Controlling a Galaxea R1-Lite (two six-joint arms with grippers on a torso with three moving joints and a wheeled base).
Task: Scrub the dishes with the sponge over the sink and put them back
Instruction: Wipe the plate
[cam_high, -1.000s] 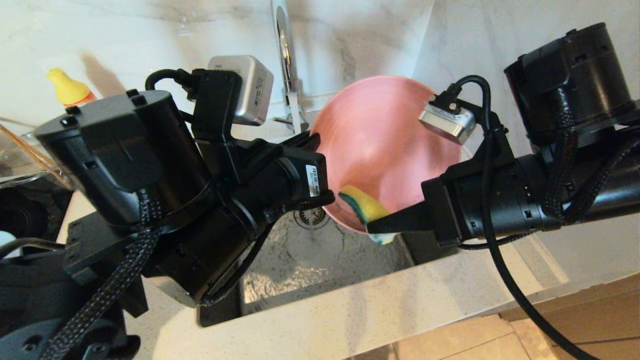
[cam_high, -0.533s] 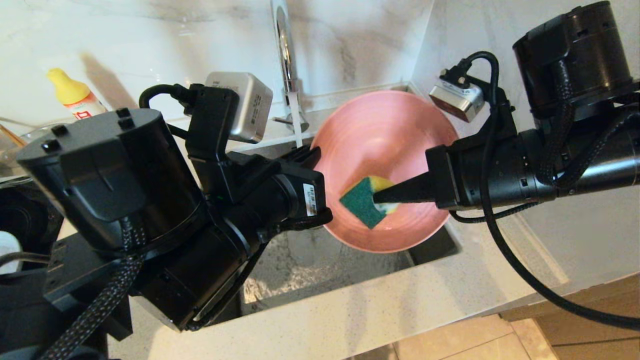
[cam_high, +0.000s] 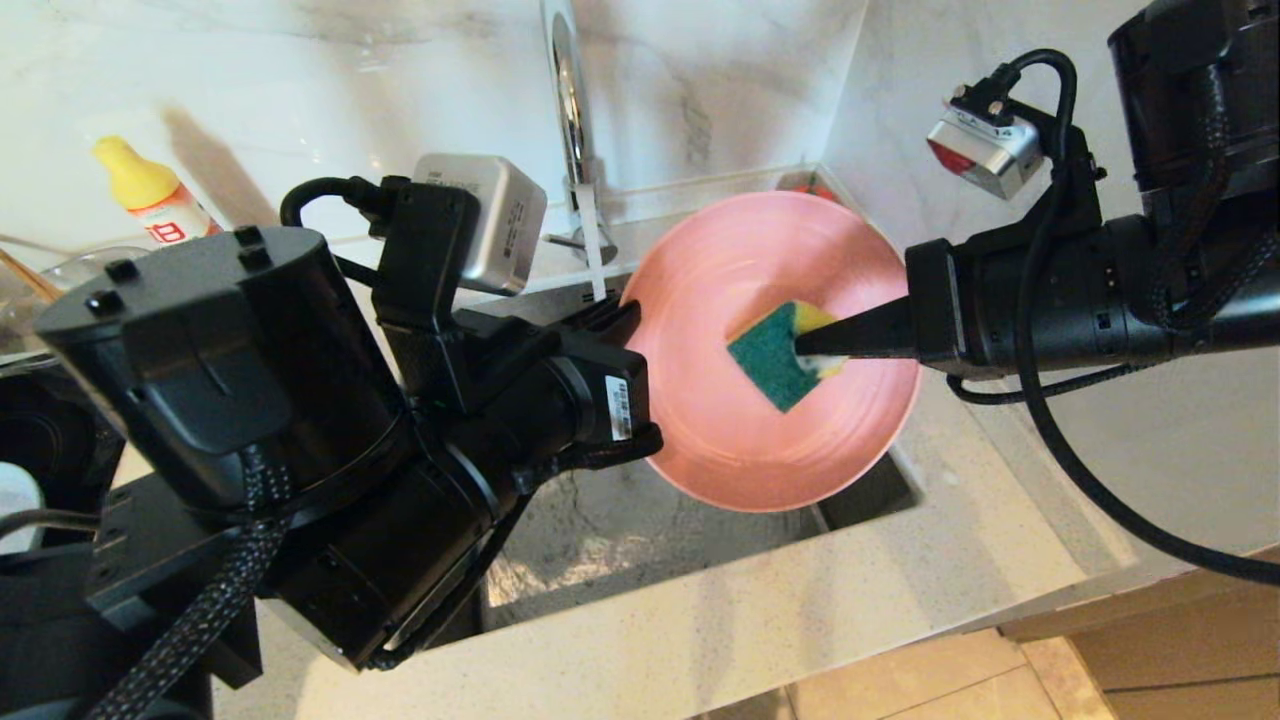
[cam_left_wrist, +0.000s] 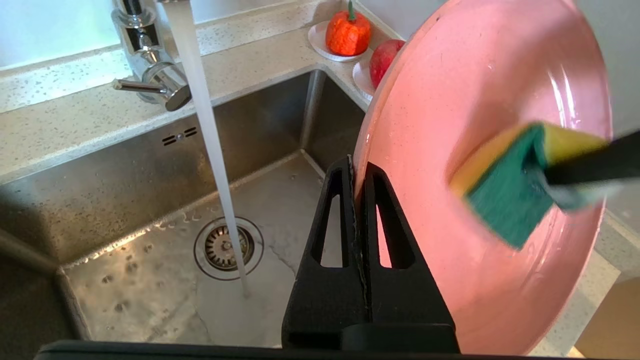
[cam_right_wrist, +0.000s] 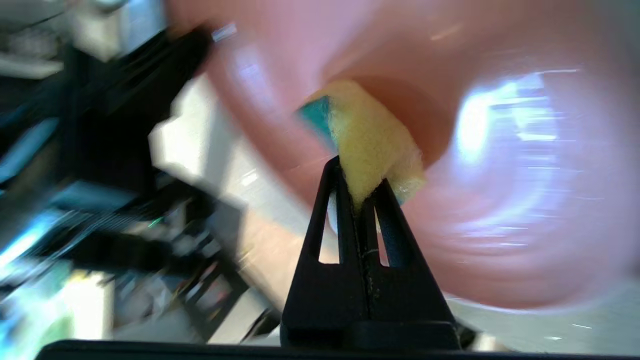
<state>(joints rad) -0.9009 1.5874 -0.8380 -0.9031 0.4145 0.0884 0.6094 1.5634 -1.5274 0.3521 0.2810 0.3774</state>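
A pink plate (cam_high: 740, 430) (cam_left_wrist: 450, 150) (cam_right_wrist: 500, 210) hangs tilted on edge over the steel sink (cam_high: 600, 520) (cam_left_wrist: 125, 175). My left gripper (cam_high: 625, 312) (cam_left_wrist: 356, 167) is shut on the plate's rim at its left side. My right gripper (cam_high: 805, 347) (cam_right_wrist: 359, 187) is shut on the yellow and green sponge (cam_high: 775, 357) (cam_left_wrist: 505, 200) (cam_right_wrist: 367, 135). The sponge lies against the plate's inner face near the middle, green face toward the head camera. Part of a white dish shows at the head view's left edge.
Water runs from the chrome faucet (cam_high: 568, 90) (cam_left_wrist: 150, 75) down to the drain (cam_left_wrist: 227, 246). Fruit on small white saucers (cam_left_wrist: 325, 47) sits at the sink's far right corner. A yellow-capped bottle (cam_high: 150, 200) stands on the left counter. The counter's front edge (cam_high: 750, 620) runs below the sink.
My right gripper has carried the sponge up and to the right, from the plate's lower rim to its middle. The plate has stayed in place in the left gripper's hold.
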